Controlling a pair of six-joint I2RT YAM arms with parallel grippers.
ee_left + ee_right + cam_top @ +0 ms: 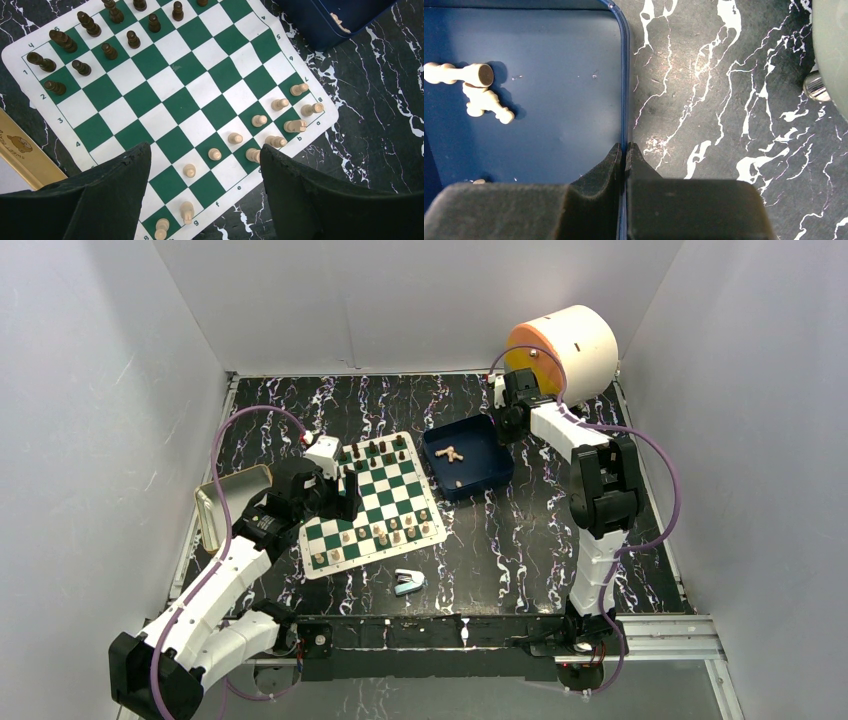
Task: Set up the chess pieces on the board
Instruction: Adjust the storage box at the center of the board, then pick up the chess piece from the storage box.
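The left gripper [205, 150] hovers with jaws wide and empty over the thin, flat green-and-white checkered board [165, 95]. Small turned dark brown chess pieces [82, 67] stand in the upper left, and pale tan chess pieces [259, 120] in the lower right. The tan rows look incomplete, so setup seems partway done. Rightward, the glossy dark blue tray [549, 115] holds toppled tan pieces [479, 75], and the right gripper [625, 150] pinches its thin rim. The next move calls for fetching those.

This is a robotics lab test cell. Plain white panel walls [90, 390] box in a black, white-veined bench [520, 540]. Two white-and-black robot arms, left [215, 585] and right [600, 480], trailing purple cables [225, 455], stand on a metal rail [660, 635] at its near edge.
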